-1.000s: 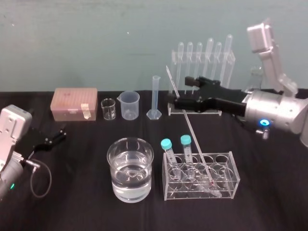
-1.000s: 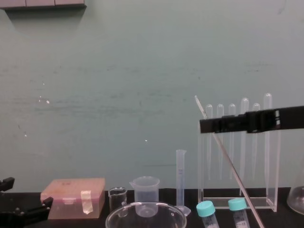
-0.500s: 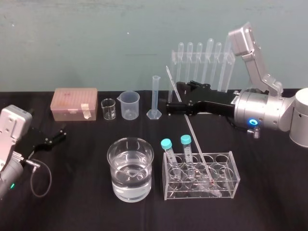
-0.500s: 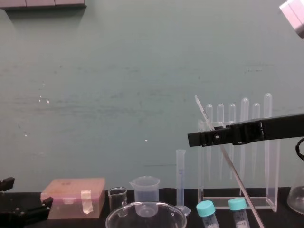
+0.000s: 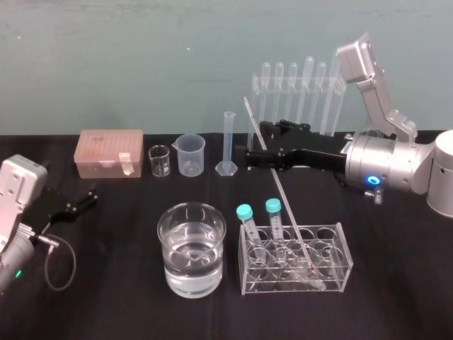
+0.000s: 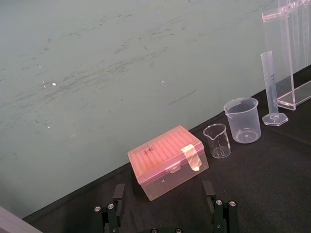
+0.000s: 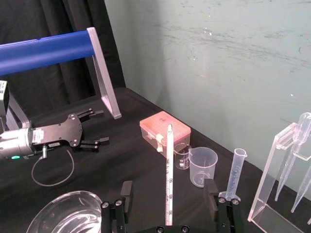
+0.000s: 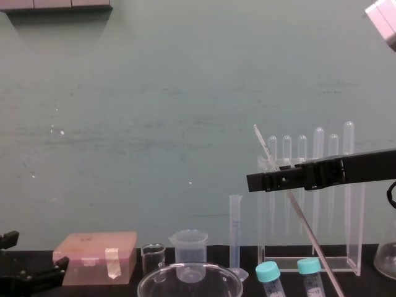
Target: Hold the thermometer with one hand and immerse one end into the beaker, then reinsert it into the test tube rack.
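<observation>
1. The right gripper's (image 5: 256, 142) jaws are standing wide apart. In the right wrist view one black finger (image 7: 126, 191) is sitting on each side of the thermometer (image 5: 283, 205) without pressing on it.
2. The thermometer is leaning in the test tube rack (image 5: 345, 255). Its lower end is sitting in a slot toward the rack's right side, and its whitish upper end is tilting back and to the robot's left.
3. The right gripper is reaching in level from the right, above the table and behind the rack. It is crossing the rod's upper part just below the tip.
4. Two teal-capped tubes (image 5: 245, 212) are leaning in the rack's left slots.
5. The beaker (image 5: 191, 280), part-filled with clear liquid, is standing just left of the rack, apart from the thermometer.
6. The left gripper (image 5: 71, 205) is resting at the table's left edge, jaws spread wide and gripping nothing, with a pink box (image 6: 167, 160) lying ahead of it.
</observation>
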